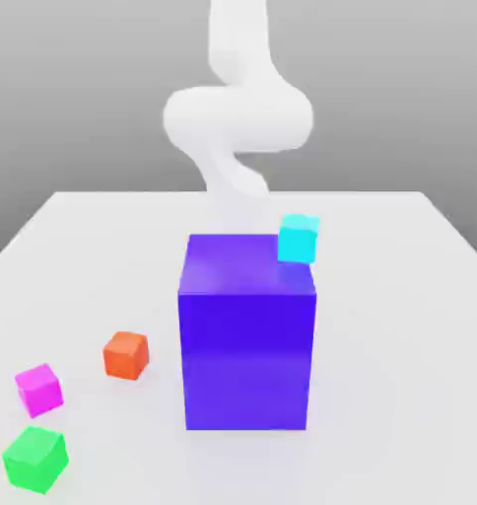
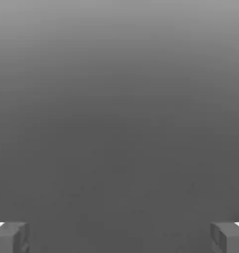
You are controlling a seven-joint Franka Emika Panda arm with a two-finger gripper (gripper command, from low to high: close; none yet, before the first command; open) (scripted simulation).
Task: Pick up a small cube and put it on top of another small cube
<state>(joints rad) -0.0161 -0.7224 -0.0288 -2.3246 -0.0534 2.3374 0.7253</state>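
Observation:
The small magenta-pink cube [image 1: 38, 389] sits on the white table [image 1: 400, 325] near the front, on the exterior view's left. An orange-red cube [image 1: 125, 355] lies just behind it and a green cube [image 1: 34, 460] just in front. A cyan cube [image 1: 299, 238] shows at the far upper corner of a tall purple block [image 1: 246, 335]; whether it touches the block I cannot tell. My white arm [image 1: 238, 118] rises behind that block. In the hand view my gripper [image 2: 119, 239] is open, its grey fingertips [image 2: 10, 237] wide apart with nothing between them, facing plain grey.
The tall purple block stands mid-table between the arm and the three small cubes at the front left. Bare table stretches along the exterior view's right side and in front of the block.

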